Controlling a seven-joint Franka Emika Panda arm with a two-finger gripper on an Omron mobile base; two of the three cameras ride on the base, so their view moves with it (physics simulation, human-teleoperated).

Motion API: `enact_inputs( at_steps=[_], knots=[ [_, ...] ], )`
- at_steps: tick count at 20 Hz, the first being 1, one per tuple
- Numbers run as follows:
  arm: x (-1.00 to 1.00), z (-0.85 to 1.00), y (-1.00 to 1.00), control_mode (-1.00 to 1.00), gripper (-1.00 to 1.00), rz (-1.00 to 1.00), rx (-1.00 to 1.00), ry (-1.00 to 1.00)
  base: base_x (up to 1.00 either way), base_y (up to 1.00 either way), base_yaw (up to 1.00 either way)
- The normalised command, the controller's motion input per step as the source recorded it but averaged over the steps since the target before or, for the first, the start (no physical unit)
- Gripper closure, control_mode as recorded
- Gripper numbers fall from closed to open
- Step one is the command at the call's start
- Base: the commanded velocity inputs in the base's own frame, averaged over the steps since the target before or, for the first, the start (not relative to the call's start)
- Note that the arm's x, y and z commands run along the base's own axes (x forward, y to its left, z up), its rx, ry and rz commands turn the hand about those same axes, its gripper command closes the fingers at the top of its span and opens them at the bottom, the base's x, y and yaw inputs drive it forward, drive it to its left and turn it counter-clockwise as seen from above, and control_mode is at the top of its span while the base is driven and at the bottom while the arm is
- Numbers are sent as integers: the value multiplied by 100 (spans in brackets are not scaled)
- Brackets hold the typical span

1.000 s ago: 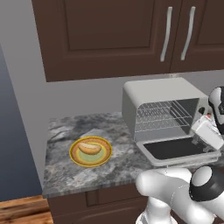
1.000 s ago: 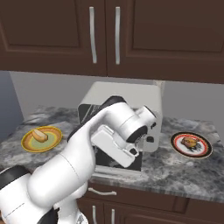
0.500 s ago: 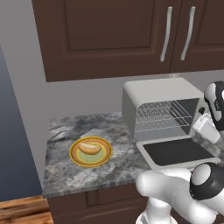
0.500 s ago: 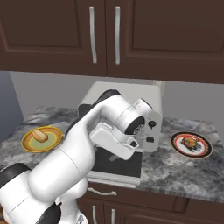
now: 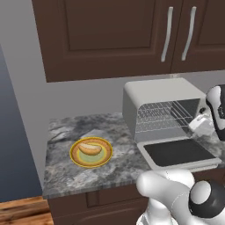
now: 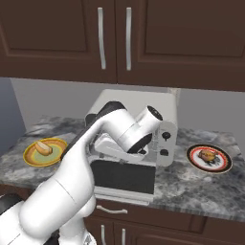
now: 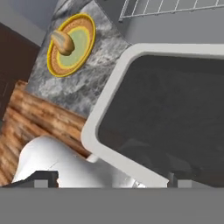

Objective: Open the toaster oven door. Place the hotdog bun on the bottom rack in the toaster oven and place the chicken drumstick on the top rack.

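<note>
- Since a second ago, gripper [image 7: 109, 179] has lifted off the lowered oven door [image 5: 178, 152], fingers spread wide, empty.
- Bun [image 5: 89, 149] sits on yellow plate [image 5: 103, 161] (left of oven [image 5: 154, 94]); drumstick [image 6: 207, 155] right.

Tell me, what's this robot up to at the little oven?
A white robot arm is working at a toaster oven on a stone counter. The oven door already lies folded down flat, showing two wire racks inside with nothing on them. The arm's hand is open, holds nothing, and hangs above the door. A bun waits on a yellow plate left of the oven, and a chicken drumstick sits on a dark red-rimmed plate to its right. Neither has gone in yet.
</note>
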Motion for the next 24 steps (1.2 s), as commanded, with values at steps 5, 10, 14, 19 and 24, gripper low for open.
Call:
enact_inputs(
  at_steps=[5,10,14,19,24],
  knots=[
    [35,4,6,-100,-100,-24,-8,-13,0,0,0],
    [30,2,0,-100,-100,-22,-7,-8,0,0,0],
    [25,0,0,-100,-100,-14,-3,-20,0,0,0],
    [10,0,-3,-100,-100,-1,-1,-9,0,0,0],
    [6,-3,-6,-100,-100,0,-9,-20,0,0,0]
  ],
)
